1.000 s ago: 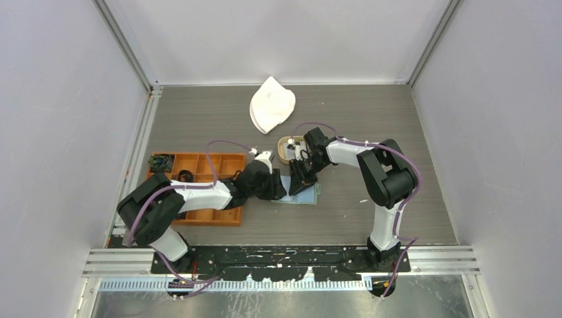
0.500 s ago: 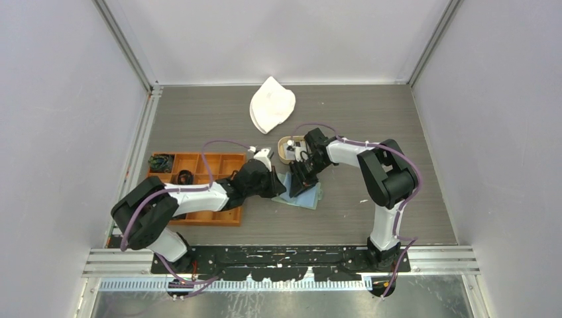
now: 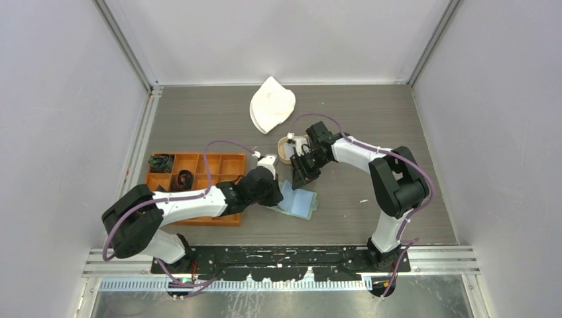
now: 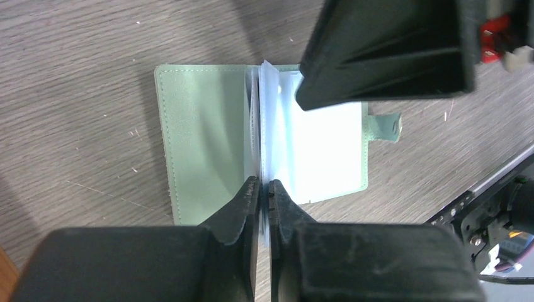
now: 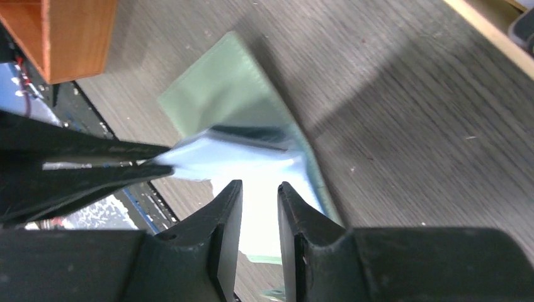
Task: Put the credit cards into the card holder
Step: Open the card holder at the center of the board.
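Observation:
The sage-green card holder lies open on the table, clear inner pockets fanned up at its spine and the snap tab at one side. My left gripper is shut on a clear pocket leaf at the spine. In the right wrist view its fingers pinch that leaf from the left. My right gripper hovers just above the holder's far side. Its jaws stand a little apart with nothing between them. No credit cards show clearly.
An orange compartmented tray sits left of the holder, under my left arm. A tan oval tray stands just behind my right wrist, mostly hidden. A white cloth lies at the back. The table's front rail is near.
My left gripper has shut on the pocket leaf and pulled slightly toward the front. The right gripper has drawn back from the holder, which now shows more fully.

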`<state>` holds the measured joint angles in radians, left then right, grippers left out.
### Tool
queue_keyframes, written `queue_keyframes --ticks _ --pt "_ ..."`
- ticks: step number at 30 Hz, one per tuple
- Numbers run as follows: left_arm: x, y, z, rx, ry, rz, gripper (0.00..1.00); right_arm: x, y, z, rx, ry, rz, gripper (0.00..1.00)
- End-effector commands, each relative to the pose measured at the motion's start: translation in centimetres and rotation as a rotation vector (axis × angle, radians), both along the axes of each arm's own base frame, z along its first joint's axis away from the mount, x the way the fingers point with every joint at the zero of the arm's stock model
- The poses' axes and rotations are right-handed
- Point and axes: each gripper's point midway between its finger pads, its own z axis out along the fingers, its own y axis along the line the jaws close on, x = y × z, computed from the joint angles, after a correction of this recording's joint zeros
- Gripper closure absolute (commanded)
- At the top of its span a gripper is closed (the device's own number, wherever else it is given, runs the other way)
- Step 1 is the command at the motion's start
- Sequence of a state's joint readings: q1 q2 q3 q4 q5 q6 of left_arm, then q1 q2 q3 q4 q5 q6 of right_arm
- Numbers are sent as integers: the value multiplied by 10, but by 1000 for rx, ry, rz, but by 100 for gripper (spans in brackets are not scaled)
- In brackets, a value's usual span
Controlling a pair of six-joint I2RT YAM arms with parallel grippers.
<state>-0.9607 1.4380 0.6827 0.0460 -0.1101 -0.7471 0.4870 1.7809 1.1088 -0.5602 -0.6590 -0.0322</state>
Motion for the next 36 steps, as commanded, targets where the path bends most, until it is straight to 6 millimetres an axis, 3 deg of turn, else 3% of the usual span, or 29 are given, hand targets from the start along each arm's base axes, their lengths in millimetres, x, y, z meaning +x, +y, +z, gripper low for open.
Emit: queue_keyframes --ticks 1,11,19,24,30,36 --pt "-2 -2 13 76 -45 -16 89 15 -6 -8 -64 -35 -28 68" --pt "-8 -14 27 49 -58 -55 67 11 -10 -25 -106 16 -35 74" --pt "-12 -24 34 20 -68 -92 65 8 -7 -24 -89 34 -26 75" --pt "-10 -25 26 41 -58 -90 65 6 -6 -22 -78 44 -18 74" --pt "0 -13 8 133 -80 -49 52 6 -6 -24 -83 50 -15 74" --pt "5 -15 -8 173 -52 -54 50 6 -7 -24 -87 50 -15 74"
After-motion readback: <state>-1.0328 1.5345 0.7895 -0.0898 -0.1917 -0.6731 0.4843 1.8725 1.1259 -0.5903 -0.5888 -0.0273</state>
